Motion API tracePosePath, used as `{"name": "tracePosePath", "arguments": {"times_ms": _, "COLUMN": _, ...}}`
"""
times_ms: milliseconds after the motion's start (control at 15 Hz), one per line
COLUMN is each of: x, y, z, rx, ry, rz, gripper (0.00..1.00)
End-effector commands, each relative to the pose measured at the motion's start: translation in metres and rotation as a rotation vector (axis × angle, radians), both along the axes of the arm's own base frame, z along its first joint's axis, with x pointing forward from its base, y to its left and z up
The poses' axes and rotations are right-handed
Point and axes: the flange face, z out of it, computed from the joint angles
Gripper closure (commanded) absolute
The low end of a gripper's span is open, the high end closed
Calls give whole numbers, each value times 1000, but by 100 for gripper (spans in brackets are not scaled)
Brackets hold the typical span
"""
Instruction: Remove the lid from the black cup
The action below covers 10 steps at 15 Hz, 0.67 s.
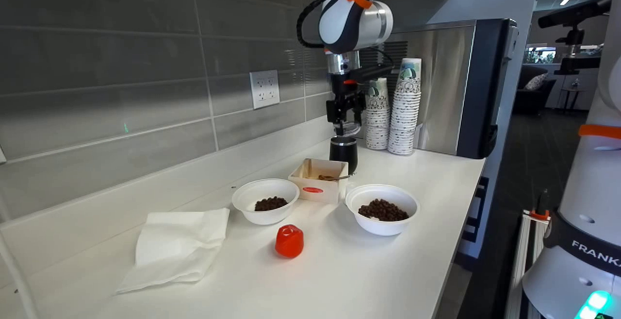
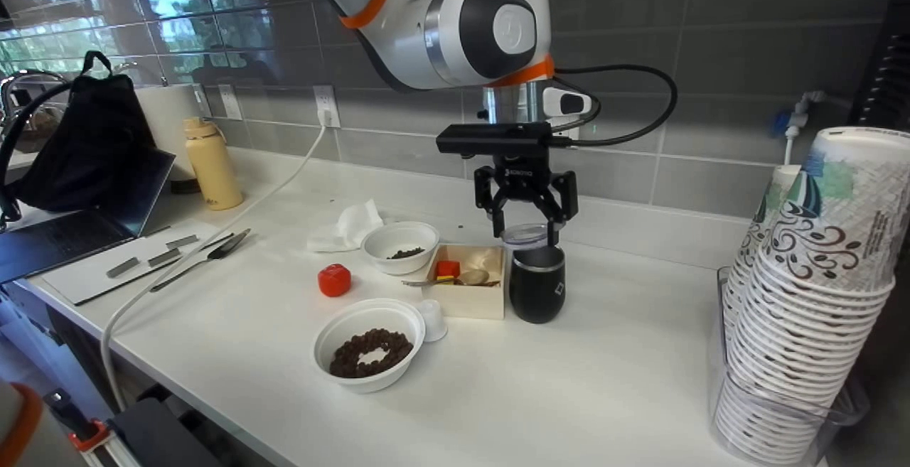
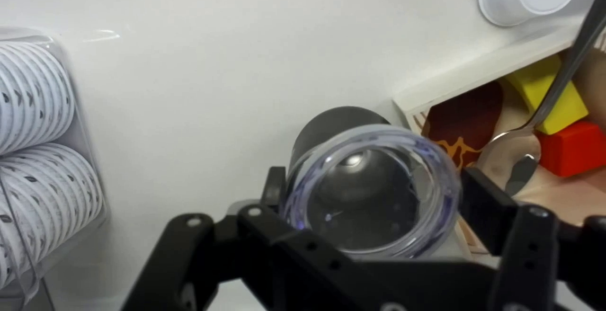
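In an exterior view, near left, a white bowl (image 2: 370, 315). Beyond it, right of the wooden box (image 2: 470, 303), the black cup (image 2: 538, 288) stands upright, uncovered. Just above, my gripper (image 2: 527, 233) pinches the clear lid (image 3: 371, 195), off the rim. I judge the lifting done; setting it aside remains.

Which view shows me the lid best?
The wrist view: the clear lid looms large there, most of its rim showing. In both exterior views it is small, seen from the side, held by the tool above the black cup.
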Motion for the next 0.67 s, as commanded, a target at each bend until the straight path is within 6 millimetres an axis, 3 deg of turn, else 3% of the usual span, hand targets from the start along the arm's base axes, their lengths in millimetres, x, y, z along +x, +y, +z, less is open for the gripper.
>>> {"name": "tracePosePath", "arguments": {"times_ms": 0, "x": -26, "y": 4, "z": 16, "rx": 23, "ry": -23, "rz": -5, "gripper": 35}}
{"name": "tracePosePath", "arguments": {"times_ms": 400, "x": -96, "y": 18, "z": 31, "rx": 84, "ry": -65, "rz": -34, "gripper": 35}}
{"name": "tracePosePath", "arguments": {"times_ms": 600, "x": -135, "y": 21, "z": 27, "rx": 104, "ry": -64, "rz": -68, "gripper": 35}}
